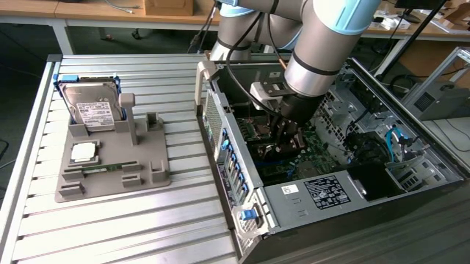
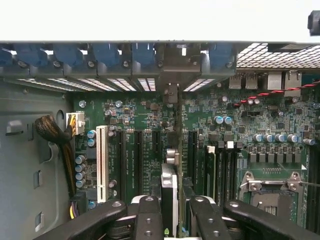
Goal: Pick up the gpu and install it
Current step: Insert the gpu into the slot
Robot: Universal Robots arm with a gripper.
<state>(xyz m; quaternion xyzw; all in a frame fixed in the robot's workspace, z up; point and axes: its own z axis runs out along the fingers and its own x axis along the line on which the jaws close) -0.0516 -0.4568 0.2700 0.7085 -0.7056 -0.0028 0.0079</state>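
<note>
Arm reaches down into the open PC case (image 1: 242,181); gripper (image 1: 288,144) sits low over the motherboard (image 1: 312,151), in the expansion-slot area.

Wrist view: gripper (image 2: 172,210) fingers (image 2: 148,220) pinch the gpu (image 2: 170,192) edge-on, one finger on each face. The card stands upright between them, seen from above as a thin strip. Its far end runs toward the rear slot openings (image 2: 145,82) of the case, and its bracket end appears to meet the bay there. Card lies parallel to the black expansion slots (image 2: 136,150), with the white PCI slot (image 2: 102,162) well off to one side. Whether the edge connector is already in a slot cannot be told; the card hides it.

On the table, the grey fixture tray (image 1: 110,165) holds the hard drive (image 1: 92,107), upright, and a memory stick (image 1: 110,166), standing on its long edge.

Risks, judged from here:
- Card slightly off the slot line: the connector would ride on the slot wall and jam.
- Bracket catching on the rear bay frame: card would tilt in the grip.
- Pressing down while tilted: only one end seats, and the board flexes.
- Pinch is on a thin card, so it could slip upward in the fingers under insertion load.
</note>
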